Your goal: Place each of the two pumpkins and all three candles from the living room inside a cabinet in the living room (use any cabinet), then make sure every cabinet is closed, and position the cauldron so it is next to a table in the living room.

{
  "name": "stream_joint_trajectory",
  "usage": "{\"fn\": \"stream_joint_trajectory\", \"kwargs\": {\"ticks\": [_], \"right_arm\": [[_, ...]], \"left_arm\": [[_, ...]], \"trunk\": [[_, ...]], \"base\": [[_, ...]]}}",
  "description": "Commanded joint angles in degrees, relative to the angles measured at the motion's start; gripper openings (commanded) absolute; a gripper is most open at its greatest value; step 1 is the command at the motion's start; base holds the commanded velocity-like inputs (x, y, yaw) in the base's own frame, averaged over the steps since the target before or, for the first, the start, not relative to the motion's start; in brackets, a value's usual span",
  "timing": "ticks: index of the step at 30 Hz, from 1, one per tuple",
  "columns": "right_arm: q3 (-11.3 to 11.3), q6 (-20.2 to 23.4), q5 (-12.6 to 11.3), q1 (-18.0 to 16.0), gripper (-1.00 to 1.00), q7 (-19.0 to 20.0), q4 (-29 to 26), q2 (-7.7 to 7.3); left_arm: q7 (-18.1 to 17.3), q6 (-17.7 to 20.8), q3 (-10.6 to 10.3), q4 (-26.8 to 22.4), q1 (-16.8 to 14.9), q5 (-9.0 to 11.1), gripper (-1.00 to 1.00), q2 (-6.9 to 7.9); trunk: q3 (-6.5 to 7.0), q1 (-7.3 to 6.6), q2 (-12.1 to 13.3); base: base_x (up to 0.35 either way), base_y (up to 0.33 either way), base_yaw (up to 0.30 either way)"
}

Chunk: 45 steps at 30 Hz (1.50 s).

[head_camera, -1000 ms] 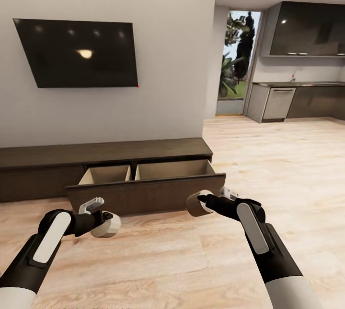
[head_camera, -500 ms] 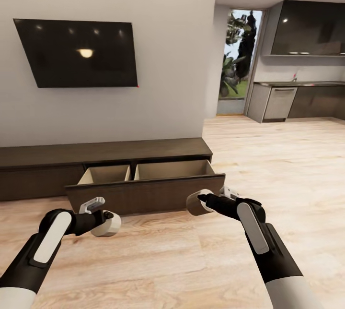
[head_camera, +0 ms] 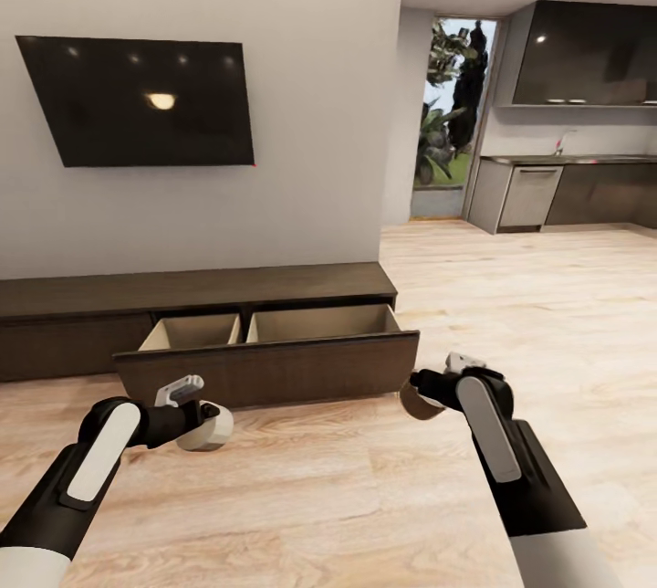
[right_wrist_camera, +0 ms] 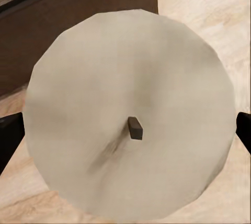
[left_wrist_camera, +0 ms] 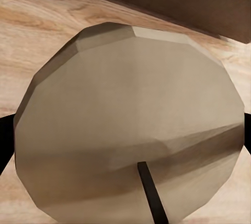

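Because two candles are to go into the cabinet [head_camera: 265,369], one is carried in each gripper, low over the wooden floor [head_camera: 319,497]; the left gripper [head_camera: 203,424] is clamped on a candle [head_camera: 208,428], whose broad beige end and dark wick are seen close in the left wrist view [left_wrist_camera: 130,125], with a dark finger [left_wrist_camera: 4,140] pressed at its side; the right gripper [head_camera: 422,396] is clamped likewise on the other candle [head_camera: 418,402], whose flat top and short wick [right_wrist_camera: 135,128] face the right wrist camera.

Just ahead of both grippers the drawer front stands pulled out; the two pale compartments [head_camera: 315,323] lie beyond and above it, open and, as far as can be seen, holding nothing. The left candle is held just short of the drawer front, near its middle; the right candle is held beside the front's outer corner, so a lift over the front is judged necessary for each. No pumpkins, cauldron or coffee table are seen; a television [head_camera: 137,99] hangs on the wall above.
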Motion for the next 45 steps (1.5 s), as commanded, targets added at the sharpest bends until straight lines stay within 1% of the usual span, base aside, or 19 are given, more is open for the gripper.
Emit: {"fn": "stream_joint_trajectory", "kwargs": {"ticks": [1, 4, 7, 11, 13, 15, 16, 17, 18, 19, 21, 23, 25, 31, 45], "right_arm": [[0.1, 0.8, -0.6, 0.0, -1.00, -1.9, -0.8, 0.02], [0.6, 2.9, -0.2, 0.0, -1.00, -3.5, -2.2, 0.01], [0.7, 3.5, -0.7, 0.0, -1.00, -3.7, -2.1, 0.01], [0.3, 3.4, -0.9, 0.0, -1.00, -3.6, -2.5, 0.00], [0.2, 3.3, -1.0, 0.0, -1.00, -3.5, -2.6, 0.00], [0.1, 3.4, -1.0, 0.0, -1.00, -3.4, -2.6, 0.00], [0.1, 3.4, -1.0, 0.0, -1.00, -3.4, -2.6, 0.00], [0.1, 3.5, -1.0, 0.0, -1.00, -3.4, -2.6, 0.00], [0.1, 3.5, -1.0, 0.0, -1.00, -3.4, -2.6, 0.00], [0.2, 3.5, -1.0, 0.0, -1.00, -3.5, -2.6, 0.00], [0.4, 3.4, -1.0, 0.0, -1.00, -3.6, -2.6, 0.00], [0.5, 3.3, -0.9, 0.0, -1.00, -3.7, -2.6, -0.01], [0.7, 3.2, -0.8, 0.0, -1.00, -3.9, -2.5, 0.00], [0.5, 3.2, -0.6, 0.0, -1.00, -3.9, -2.5, 0.00], [0.8, 3.2, -0.1, 0.0, -1.00, -4.1, -2.2, 0.08]], "left_arm": [[0.6, 0.1, -0.2, -0.1, 0.0, 0.6, -1.00, 0.05], [0.6, 0.1, -0.9, -0.3, 0.0, 0.6, -1.00, 0.05], [0.6, 0.1, -1.7, -2.7, 0.0, 0.6, -1.00, 0.05], [0.6, 0.1, -3.7, -6.6, 0.4, 0.6, -1.00, 0.06], [0.8, 0.2, -5.6, -8.1, 0.4, 0.5, -1.00, 0.02], [2.7, 0.1, -8.0, -9.1, 0.5, 0.3, -1.00, 0.03], [4.6, 0.0, -8.7, -9.0, 0.5, 0.4, -1.00, 0.01], [8.0, -0.1, -9.5, -9.0, 0.5, 0.6, -1.00, -0.09], [9.8, -0.1, -9.9, -9.0, 0.5, 0.7, -1.00, -0.41], [11.2, -0.2, -10.0, -8.9, 0.5, 0.8, -1.00, -1.24], [12.6, -0.1, -9.9, -8.7, 0.5, 0.7, -1.00, -3.34], [13.2, 0.0, -10.0, -8.8, 0.5, 0.7, -1.00, -4.35], [13.5, 0.0, -10.1, -8.9, 0.5, 0.7, -1.00, -4.82], [13.7, 0.1, -10.2, -9.0, 0.6, 0.7, -1.00, -5.05], [13.7, 0.1, -10.0, -9.1, 0.6, 0.7, -1.00, -4.96]], "trunk": [[-0.06, -0.01, 0.0], [-0.06, -0.01, 0.0], [-0.06, -0.01, 0.0], [-0.06, -0.01, 0.0], [-0.06, -0.01, 0.0], [-0.06, -0.01, 0.0], [-0.06, -0.01, 0.0], [-0.06, -0.01, 0.0], [-0.06, -0.01, 0.0], [-0.06, -0.01, 0.0], [-0.06, -0.01, 0.0], [-0.06, -0.01, 0.0], [-0.06, -0.01, 0.0], [-0.06, -0.01, 0.0], [-0.06, -0.01, 0.0]], "base": [[0.000, -0.108, 0.000], [0.000, -0.166, 0.000], [0.000, -0.106, 0.000], [0.000, -0.028, 0.000], [0.000, -0.007, 0.000], [0.000, -0.003, 0.000], [0.000, -0.001, 0.000], [0.000, 0.000, 0.000], [0.000, 0.000, 0.000], [0.000, 0.000, 0.000], [0.000, 0.000, 0.000], [0.000, 0.000, 0.000], [0.000, 0.000, 0.000], [0.017, -0.046, 0.000], [0.107, -0.219, 0.000]]}}
